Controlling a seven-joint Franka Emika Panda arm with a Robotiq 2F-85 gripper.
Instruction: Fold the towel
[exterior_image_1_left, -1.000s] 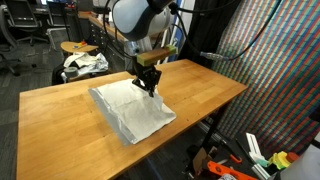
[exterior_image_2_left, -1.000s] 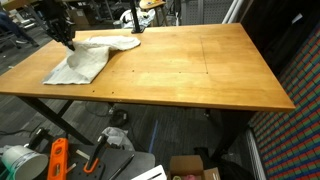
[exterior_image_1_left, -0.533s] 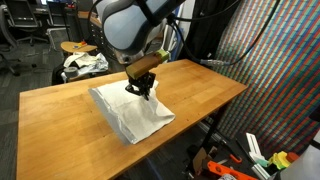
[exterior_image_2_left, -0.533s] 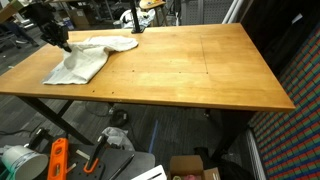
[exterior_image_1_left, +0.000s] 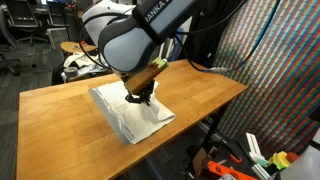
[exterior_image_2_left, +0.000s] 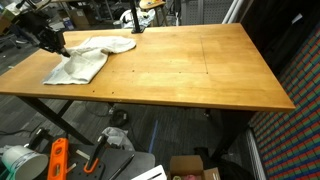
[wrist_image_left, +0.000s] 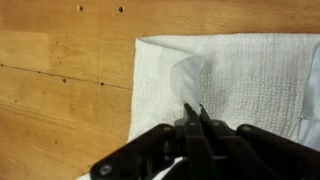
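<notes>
The towel (exterior_image_1_left: 128, 115) lies spread and wrinkled on the wooden worktop (exterior_image_1_left: 60, 110), with one corner close to the worktop's edge. The hand (exterior_image_1_left: 138, 99) reaches down onto the towel from above. In the wrist view the hand (wrist_image_left: 195, 112) is clenched, its fingertips pressed together on a small raised ridge of the white cloth (wrist_image_left: 250, 75). In an exterior view the towel (exterior_image_2_left: 88, 62) is drawn up slightly toward the hand (exterior_image_2_left: 57, 46) at its end.

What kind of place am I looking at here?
Probably a robotics lab or workshop: a robot arm handles a towel on a wooden table, office chairs stand behind, and orange tools lie on a dark surface beside it.
</notes>
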